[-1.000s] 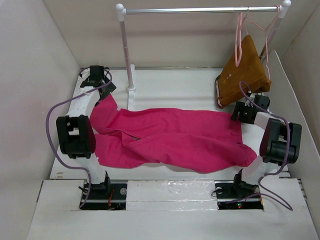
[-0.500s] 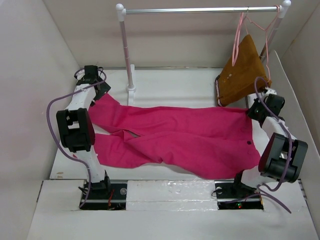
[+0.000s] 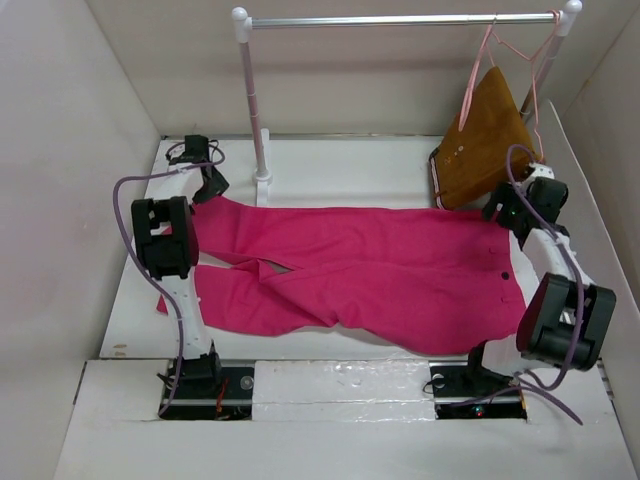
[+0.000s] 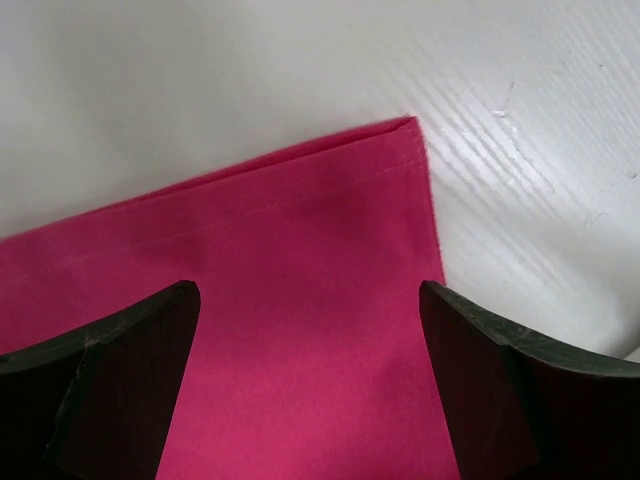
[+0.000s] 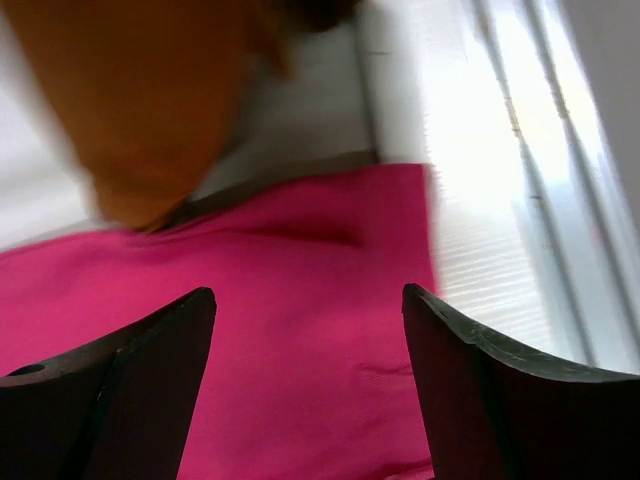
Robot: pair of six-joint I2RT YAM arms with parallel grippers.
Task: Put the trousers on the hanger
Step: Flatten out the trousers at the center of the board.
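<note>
The large bright magenta-pink cloth trousers lie spread across the white desk, with the waist toward the right arm and the two legs reaching toward the left arm. The far leg lies fairly flat, and the near leg has a fold running along it. One small dark dot shows on the cloth near the waist end.

The left tool is over the far leg's end. In the left wrist view its two dark fingers stand wide apart, holding nothing, and the stitched hem corner of the trousers shows between them against the bare desk. Whether the fingers touch the cloth cannot be told.

The right tool is over the far corner of the waist, likewise spread wide and holding nothing. Its blurred view shows pink cloth below and the mustard-brown garment just beyond the cloth's edge.

The thin pale-pink triangular clothes hanger hangs by its hook at the right end of the silver rail, above the mustard-brown garment and apart from the trousers. Another pink hanger hangs beside it.
</note>
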